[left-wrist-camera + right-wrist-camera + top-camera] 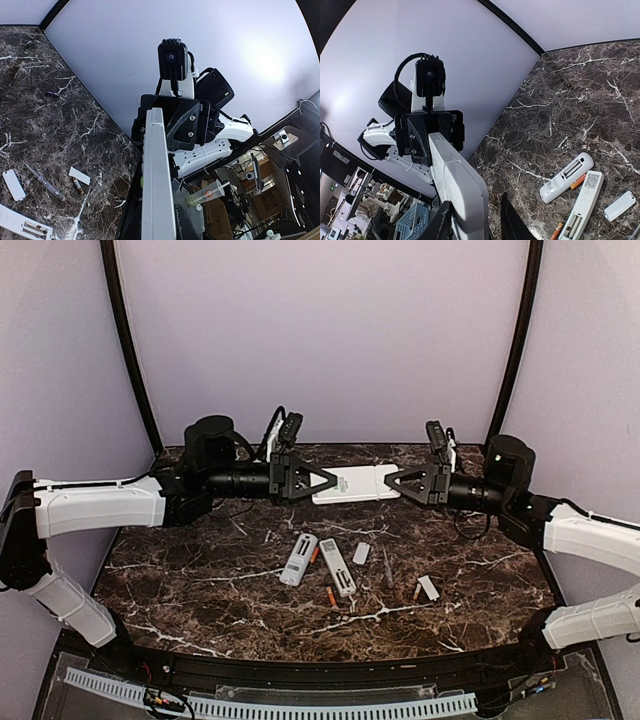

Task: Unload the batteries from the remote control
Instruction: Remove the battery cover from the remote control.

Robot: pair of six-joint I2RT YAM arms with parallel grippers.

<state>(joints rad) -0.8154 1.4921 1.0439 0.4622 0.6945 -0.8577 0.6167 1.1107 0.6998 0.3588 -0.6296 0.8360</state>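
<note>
I hold a white remote in the air between both grippers, above the back of the table. My left gripper is shut on its left end; the left wrist view shows the remote edge-on. My right gripper straddles the right end. In the right wrist view one finger touches the remote, and a gap shows before the other finger. Three orange batteries lie on the table: one beside a remote, one nearer the front, and one to the right.
Two more white remotes lie with their battery bays open on the dark marble table. Two white cover plates and a thin grey tool lie near them. Purple walls stand behind.
</note>
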